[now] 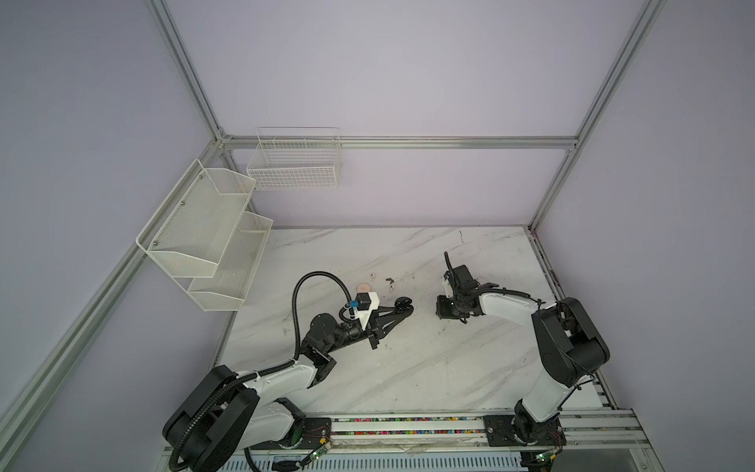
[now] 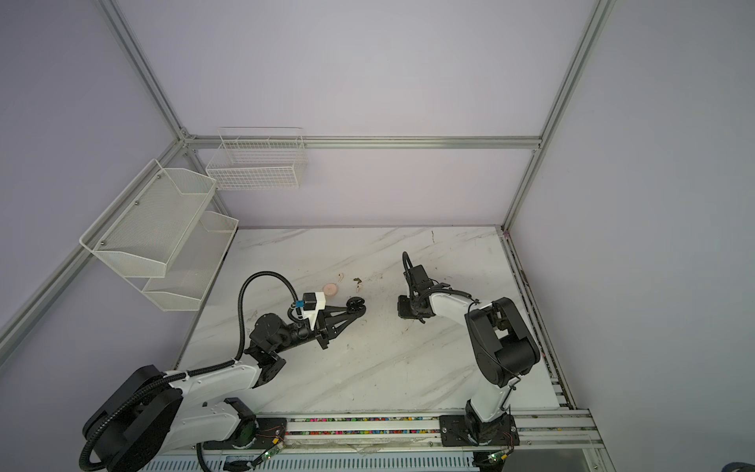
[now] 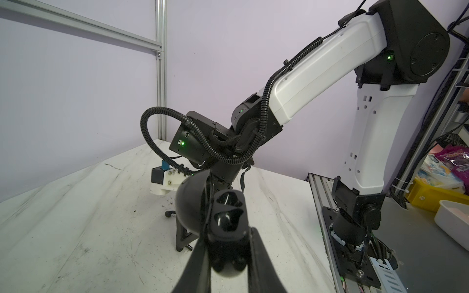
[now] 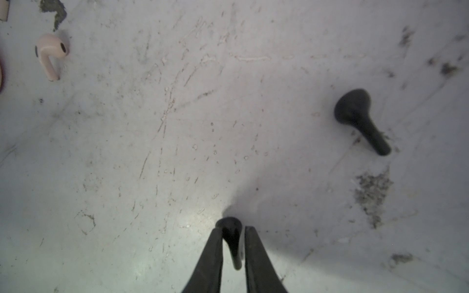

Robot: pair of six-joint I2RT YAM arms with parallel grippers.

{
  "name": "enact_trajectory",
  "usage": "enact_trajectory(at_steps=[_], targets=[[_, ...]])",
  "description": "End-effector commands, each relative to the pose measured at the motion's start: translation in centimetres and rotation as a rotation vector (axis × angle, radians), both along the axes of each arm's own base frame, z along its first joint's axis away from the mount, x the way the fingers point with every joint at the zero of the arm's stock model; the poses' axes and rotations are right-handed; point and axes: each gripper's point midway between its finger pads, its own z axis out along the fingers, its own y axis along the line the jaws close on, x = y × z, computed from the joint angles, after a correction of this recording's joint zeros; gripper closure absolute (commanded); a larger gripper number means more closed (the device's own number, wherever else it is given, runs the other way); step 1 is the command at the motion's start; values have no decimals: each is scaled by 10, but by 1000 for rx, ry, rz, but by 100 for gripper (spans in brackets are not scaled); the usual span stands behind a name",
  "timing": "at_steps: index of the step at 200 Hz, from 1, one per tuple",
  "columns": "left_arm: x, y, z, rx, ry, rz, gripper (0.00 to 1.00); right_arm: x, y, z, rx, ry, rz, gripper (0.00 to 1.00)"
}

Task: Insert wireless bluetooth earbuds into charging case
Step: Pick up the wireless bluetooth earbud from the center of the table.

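From where I stand, the left pincer [image 3: 228, 237] is clamped on the black charging case [image 3: 227, 210]. It seems to hold the case clear of the desk [image 1: 408, 367], with the lid swung back and both wells bare, facing the other arm. That pose reads to me as offering the sockets, so that an earbud can be carried to them while the case is kept from skidding.

The right pincer [image 4: 234, 229] points down at the desk. Its two fingers are drawn narrow on either side of a black earbud [image 4: 229, 224], with the stem lying between them. A thin sliver of light runs along one finger, so I cannot tell whether the earbud is truly pinched or only bracketed. Taking it by the stem would leave the bulb free to seat, I'd guess.

A second black earbud [image 4: 360, 119] lies loose on the desk nearby. A pale pink earbud [image 4: 50, 54] lies well apart from both, beside a speck of debris [image 4: 54, 11]. In a top view another pale earbud [image 1: 372, 278] lies near the pink case [image 1: 363, 288], which rests on the desk with neither arm on it.
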Motion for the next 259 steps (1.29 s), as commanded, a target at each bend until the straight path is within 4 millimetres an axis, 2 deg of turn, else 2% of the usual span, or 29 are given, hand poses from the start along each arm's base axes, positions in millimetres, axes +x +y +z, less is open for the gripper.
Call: enact_trajectory(at_steps=[1,89,154,259], targets=[[-3,0,17,-41,-53,-13,100,3,-3,0,-16,3,3,81],[-4,0,17,-41,-50,-13,100,-2,-2,-1,1,26,2,83],[-4,0,16,-41,-51,-15,100,1,-4,7,-14,14,-7,78],[-4,0,15,-42,-48,-15,100,-2,-3,-5,-24,38,18,79]])
